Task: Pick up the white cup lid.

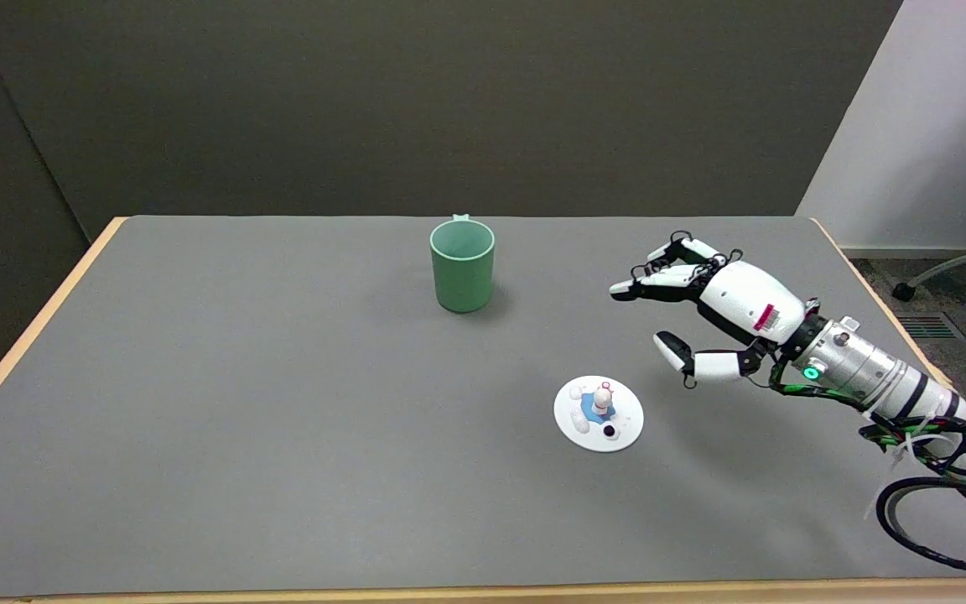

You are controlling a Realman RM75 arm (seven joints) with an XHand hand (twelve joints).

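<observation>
The white cup lid point(599, 413) lies flat on the grey table point(240, 403), right of centre. It is a round disc with a small blue-and-white figure standing on its top. My right hand point(705, 306) hovers in the air up and to the right of the lid, apart from it. Its fingers are spread and point left, the thumb hangs lower, and nothing is between them.
A green cup point(462, 264) stands upright near the table's far middle, well left of the hand. The table has wooden edges at left, right and front. Black cables point(936, 495) loop off the right arm at the lower right.
</observation>
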